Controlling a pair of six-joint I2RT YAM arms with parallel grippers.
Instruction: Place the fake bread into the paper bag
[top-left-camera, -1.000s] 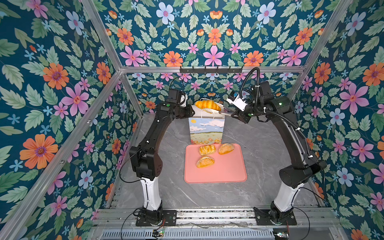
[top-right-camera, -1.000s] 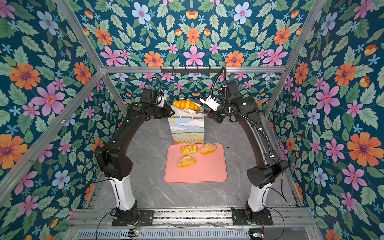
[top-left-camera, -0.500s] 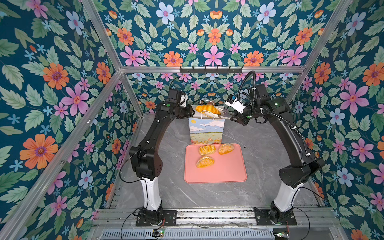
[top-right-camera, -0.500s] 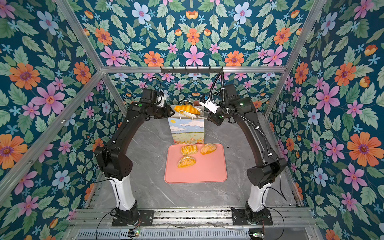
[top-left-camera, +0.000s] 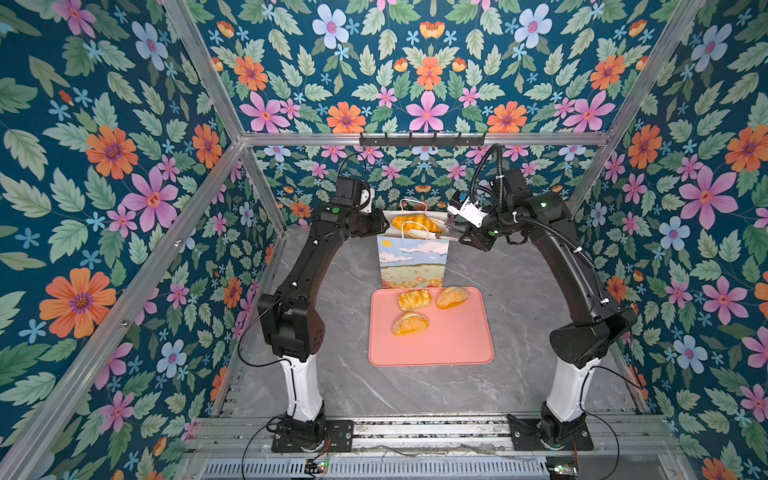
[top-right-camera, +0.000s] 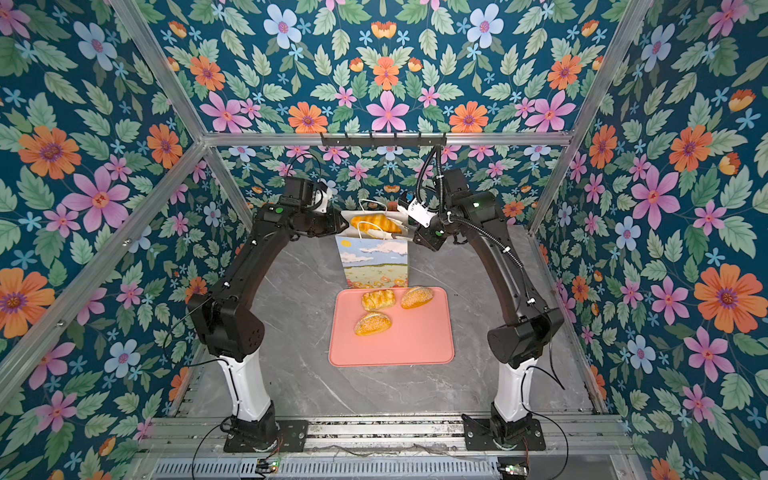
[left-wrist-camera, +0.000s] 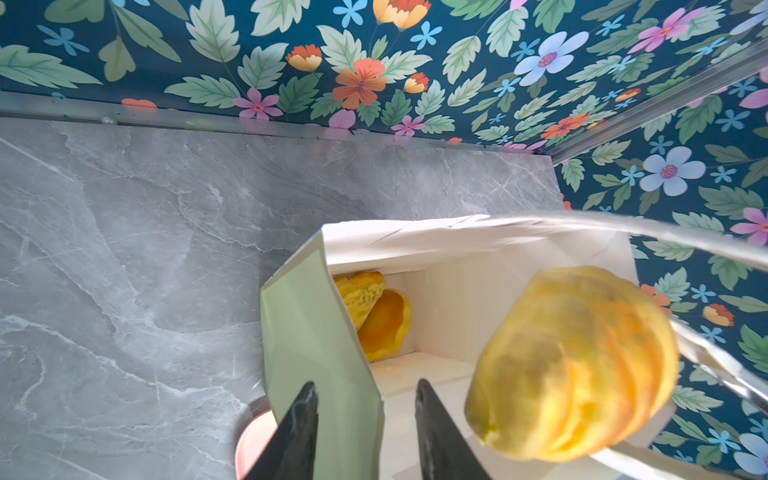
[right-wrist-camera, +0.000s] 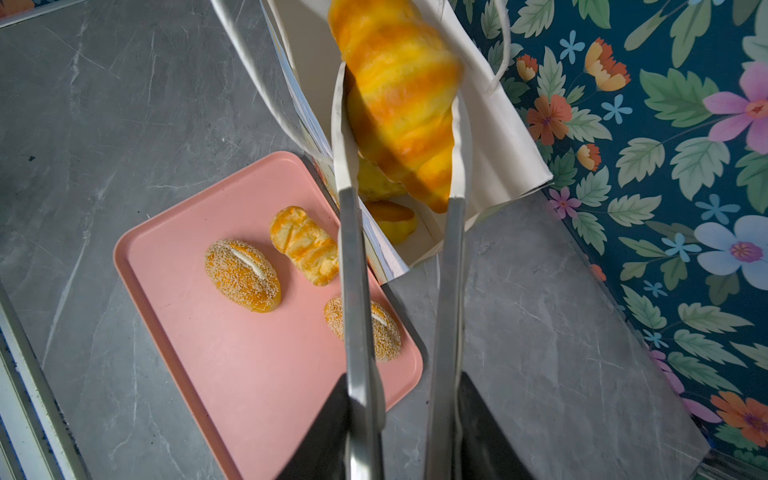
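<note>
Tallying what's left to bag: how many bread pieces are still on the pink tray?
3: a lattice pastry and a sesame roll near the paper bag, plus a second sesame roll nearer the tray's middle. None looks hidden.

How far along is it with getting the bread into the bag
About halfway. Two pieces already lie at the bottom of the paper bag. The right gripper holds tongs clamping a croissant over the bag's mouth, while the left gripper holds the rim open. Three pieces wait on the pink tray.

Three croissants (right-wrist-camera: 399, 104), two sesame rolls (right-wrist-camera: 242, 275), one lattice pastry (right-wrist-camera: 304, 246), one paper bag (top-left-camera: 412, 259), one pink tray (top-left-camera: 453, 340)
</note>
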